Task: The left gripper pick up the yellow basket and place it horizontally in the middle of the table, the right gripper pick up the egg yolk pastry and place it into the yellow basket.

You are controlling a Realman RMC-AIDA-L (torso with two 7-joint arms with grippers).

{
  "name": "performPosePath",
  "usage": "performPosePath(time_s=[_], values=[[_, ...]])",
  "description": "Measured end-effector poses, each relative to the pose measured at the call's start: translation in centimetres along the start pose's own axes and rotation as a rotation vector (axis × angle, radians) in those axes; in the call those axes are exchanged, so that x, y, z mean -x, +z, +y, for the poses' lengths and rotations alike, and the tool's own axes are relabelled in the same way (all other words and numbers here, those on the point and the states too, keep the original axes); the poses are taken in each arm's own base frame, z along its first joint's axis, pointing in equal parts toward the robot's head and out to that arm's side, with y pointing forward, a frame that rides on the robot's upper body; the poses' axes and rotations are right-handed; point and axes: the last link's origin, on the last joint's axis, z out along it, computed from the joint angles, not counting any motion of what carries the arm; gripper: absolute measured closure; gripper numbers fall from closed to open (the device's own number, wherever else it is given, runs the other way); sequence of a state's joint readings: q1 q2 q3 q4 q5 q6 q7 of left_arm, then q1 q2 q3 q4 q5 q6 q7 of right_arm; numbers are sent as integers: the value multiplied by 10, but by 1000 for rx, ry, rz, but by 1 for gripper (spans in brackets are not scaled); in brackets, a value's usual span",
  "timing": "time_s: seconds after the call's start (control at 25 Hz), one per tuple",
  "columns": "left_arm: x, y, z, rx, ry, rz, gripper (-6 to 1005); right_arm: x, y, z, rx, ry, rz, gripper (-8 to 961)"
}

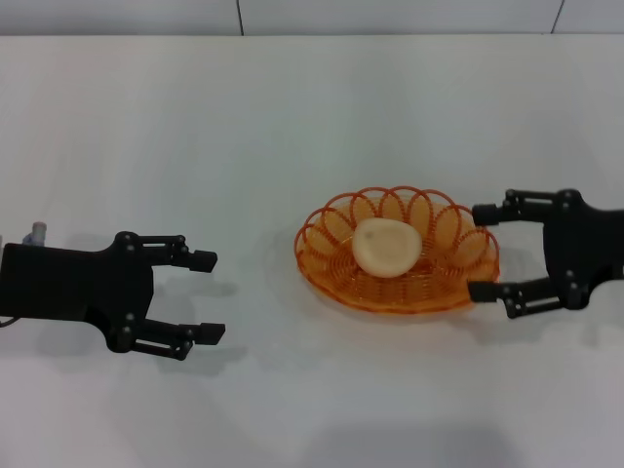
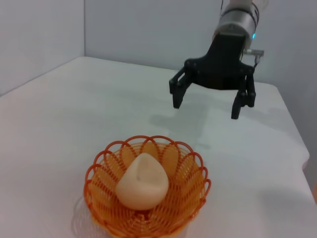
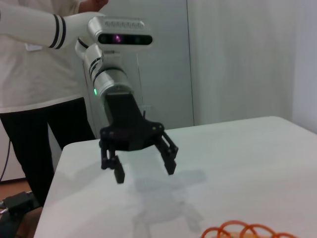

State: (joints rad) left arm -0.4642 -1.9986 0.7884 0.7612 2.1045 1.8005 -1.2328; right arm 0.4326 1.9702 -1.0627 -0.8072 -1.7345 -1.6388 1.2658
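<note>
White matte worktop [image 1: 292, 127] fills nearly the whole head view, plain and flat; its far edge runs along the top of the frame with pale wall panels behind it. In the left wrist view the worktop ends in a rounded corner at the right side, with grey walls behind. The right wrist view shows a person in a white top and dark trousers standing at the upper left beyond the worktop, and white wall panels.

Yellow basket [image 1: 398, 251] sits right of centre in the head view, lying flat: oval, shallow, translucent orange wire with a looped scalloped rim. The egg yolk pastry [image 1: 387, 247] lies inside it, roughly in the middle: pale beige, smooth, domed, matte.

Right hand [image 1: 485, 252] is at the right edge of the head view, black, fingers spread wide and empty, tips just beside the basket's right rim, one above and one below it. They do not touch the rim.

Left hand [image 1: 208, 295] is at lower left of the head view, black, fingers spread, holding nothing, well apart from the basket.

Bare worktop lies between the left hand and the basket, and across the upper and lower parts of the frame.
</note>
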Motion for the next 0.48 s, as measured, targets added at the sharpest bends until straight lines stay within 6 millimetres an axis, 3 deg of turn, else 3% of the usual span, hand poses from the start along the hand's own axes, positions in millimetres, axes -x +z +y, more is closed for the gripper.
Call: performPosePath(time_s=[0.48], values=[[-8, 3, 1, 38, 16, 16, 166, -14, -6, 6, -6, 9, 5, 76]])
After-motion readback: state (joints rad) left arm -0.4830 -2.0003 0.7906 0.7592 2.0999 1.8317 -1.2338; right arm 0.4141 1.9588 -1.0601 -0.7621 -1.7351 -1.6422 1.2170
